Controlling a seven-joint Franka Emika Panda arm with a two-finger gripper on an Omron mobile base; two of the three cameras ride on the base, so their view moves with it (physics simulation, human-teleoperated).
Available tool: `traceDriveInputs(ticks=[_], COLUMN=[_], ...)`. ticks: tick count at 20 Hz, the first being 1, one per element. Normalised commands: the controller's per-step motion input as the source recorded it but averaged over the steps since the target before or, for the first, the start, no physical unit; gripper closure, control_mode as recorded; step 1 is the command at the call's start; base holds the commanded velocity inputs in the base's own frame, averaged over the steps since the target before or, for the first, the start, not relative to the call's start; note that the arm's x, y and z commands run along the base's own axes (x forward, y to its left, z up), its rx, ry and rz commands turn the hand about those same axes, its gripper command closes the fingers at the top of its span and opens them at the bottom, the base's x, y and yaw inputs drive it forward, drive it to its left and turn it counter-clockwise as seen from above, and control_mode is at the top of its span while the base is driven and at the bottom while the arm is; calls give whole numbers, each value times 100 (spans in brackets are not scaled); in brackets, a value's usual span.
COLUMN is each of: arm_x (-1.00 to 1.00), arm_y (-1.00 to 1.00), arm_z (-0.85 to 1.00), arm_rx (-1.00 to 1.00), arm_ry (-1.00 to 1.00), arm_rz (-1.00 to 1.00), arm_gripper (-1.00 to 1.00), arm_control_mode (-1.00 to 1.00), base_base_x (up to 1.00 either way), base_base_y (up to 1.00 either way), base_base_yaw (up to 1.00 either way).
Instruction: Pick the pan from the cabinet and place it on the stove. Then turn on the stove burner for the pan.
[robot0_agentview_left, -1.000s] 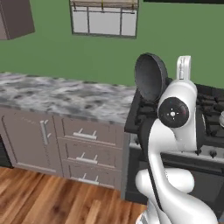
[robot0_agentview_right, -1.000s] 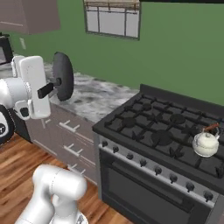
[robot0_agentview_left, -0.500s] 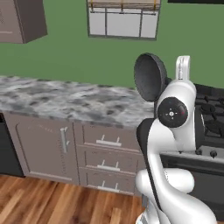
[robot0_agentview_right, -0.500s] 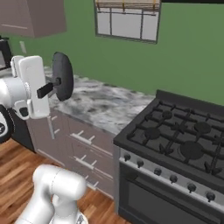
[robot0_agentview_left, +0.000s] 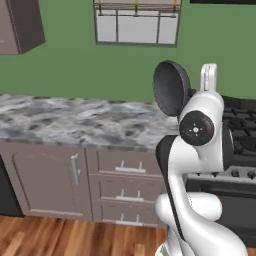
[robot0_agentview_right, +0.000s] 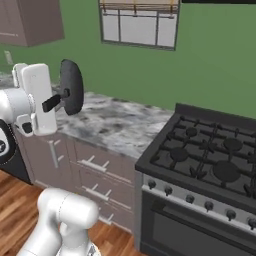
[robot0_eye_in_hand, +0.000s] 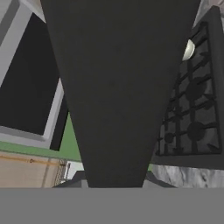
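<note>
The pan (robot0_agentview_right: 72, 86) is a dark round pan held up on edge in the air over the counter, seen too in the left base view (robot0_agentview_left: 170, 88). My gripper (robot0_agentview_right: 48, 104) is shut on its thin dark handle (robot0_agentview_right: 56, 100), left of the pan body. In the hand view the handle (robot0_eye_in_hand: 118, 87) runs up the middle as a broad dark wedge. The black stove (robot0_agentview_right: 210, 156) lies to the right of the pan, with iron grates and a round stove burner (robot0_agentview_right: 178, 154) near its front left. A corner of the mauve-brown cabinet (robot0_agentview_right: 31, 20) hangs at the upper left.
A grey marble counter (robot0_agentview_left: 75, 122) runs left of the stove over drawer units (robot0_agentview_left: 125, 170). Small knobs (robot0_agentview_right: 190, 199) line the stove front. A window (robot0_agentview_left: 137, 22) sits in the green wall. A pale kettle (robot0_eye_in_hand: 188, 49) shows on the stove grates (robot0_eye_in_hand: 192, 100).
The whole picture has shifted: the base has moved, so the stove sits further right in both base views and more counter shows. The arm holds the pan in the same pose.
</note>
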Motion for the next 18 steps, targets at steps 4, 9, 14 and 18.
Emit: traceDriveInputs(ticks=[4,9,14,18], arm_x=[0,0,0,0], arm_y=[0,0,0,0], arm_z=[0,0,0,0], arm_rx=[0,0,0,0], arm_ry=[0,0,0,0], arm_rz=[0,0,0,0], arm_gripper=[100,100,100,100], arm_control_mode=[100,100,100,100], base_base_x=[44,49,50,43], base_base_y=[35,25,23,38], base_base_yaw=[-24,-24,-23,-23])
